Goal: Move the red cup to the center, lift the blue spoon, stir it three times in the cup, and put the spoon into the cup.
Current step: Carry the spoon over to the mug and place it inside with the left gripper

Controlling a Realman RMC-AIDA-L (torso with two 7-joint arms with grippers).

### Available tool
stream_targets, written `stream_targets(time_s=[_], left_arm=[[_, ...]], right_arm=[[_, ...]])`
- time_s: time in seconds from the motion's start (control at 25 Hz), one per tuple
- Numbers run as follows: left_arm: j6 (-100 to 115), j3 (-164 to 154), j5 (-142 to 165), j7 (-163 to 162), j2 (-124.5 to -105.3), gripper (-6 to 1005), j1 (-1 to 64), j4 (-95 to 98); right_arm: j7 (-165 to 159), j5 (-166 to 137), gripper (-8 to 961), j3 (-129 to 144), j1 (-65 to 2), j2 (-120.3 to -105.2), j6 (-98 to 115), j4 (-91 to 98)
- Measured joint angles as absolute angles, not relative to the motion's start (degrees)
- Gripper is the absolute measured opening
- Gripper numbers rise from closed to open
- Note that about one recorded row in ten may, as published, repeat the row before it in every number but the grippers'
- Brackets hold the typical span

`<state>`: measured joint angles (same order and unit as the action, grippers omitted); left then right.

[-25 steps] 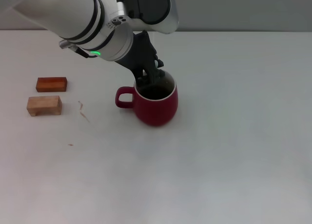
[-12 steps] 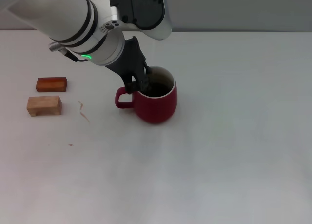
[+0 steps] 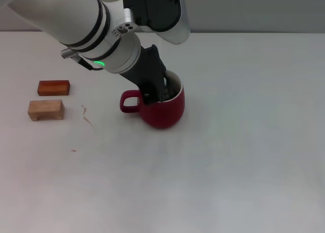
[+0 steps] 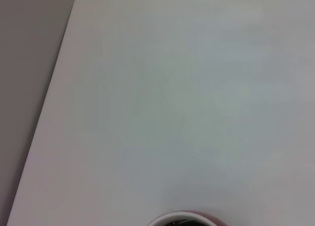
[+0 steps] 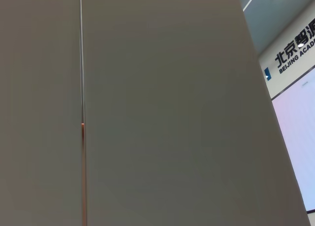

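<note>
The red cup [image 3: 165, 113] stands on the white table near the center, its handle pointing to the left. Its rim also shows at the edge of the left wrist view [image 4: 184, 217]. My left gripper [image 3: 155, 94] reaches down from the upper left into the cup's mouth, at the side nearest the handle. The blue spoon is hidden; it lies nowhere on the table that I can see. The right arm is out of the head view, and its wrist camera shows a grey panel, a sign and a screen.
Two small wooden blocks lie at the far left: a reddish one [image 3: 53, 87] and a pale one [image 3: 46, 109]. A few crumbs [image 3: 87, 115] lie beside them. The white tabletop [image 3: 244, 141] stretches to the right and front of the cup.
My left gripper has swung around inside the cup's mouth: from the back, to the handle side, and now toward the front. The cup has stayed in place.
</note>
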<state>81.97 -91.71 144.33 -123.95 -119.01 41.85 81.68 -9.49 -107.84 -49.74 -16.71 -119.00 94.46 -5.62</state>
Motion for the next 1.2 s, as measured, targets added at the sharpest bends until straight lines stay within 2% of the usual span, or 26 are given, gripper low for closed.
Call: stream_targets(time_s=[1.2], left_arm=[[80.80, -90.69, 141.41, -123.74, -118.64, 167, 40.07, 82.39]], right_arm=[[-9.48, -107.84, 704, -49.75, -17.55, -118.84, 94.21, -5.05]])
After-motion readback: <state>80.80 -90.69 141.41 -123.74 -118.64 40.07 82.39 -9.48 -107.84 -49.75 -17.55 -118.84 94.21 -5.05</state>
